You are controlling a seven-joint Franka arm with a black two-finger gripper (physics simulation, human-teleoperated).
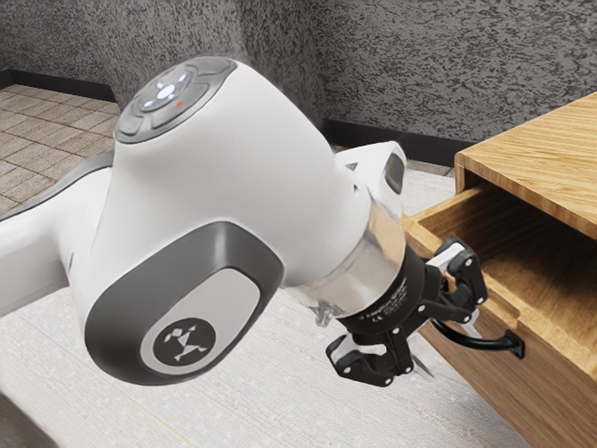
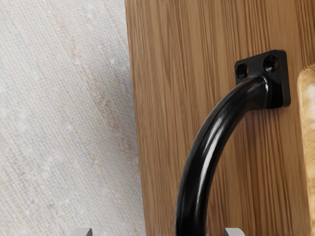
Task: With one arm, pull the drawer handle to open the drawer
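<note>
Reaching down, the spread pincer (image 1: pixel 451 345) straddles the drawer handle (image 2: pixel 206 147).

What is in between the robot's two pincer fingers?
The black drawer handle. In the wrist view it passes between the fingers of the open pincer, touching neither.

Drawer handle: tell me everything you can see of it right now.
The glossy black curved bar handle looks like metal. One end flares into a square plate with two screw holes, fixed to the wooden drawer front. The drawer stands partly open. The bar runs through the open black gripper, unclamped.
</note>
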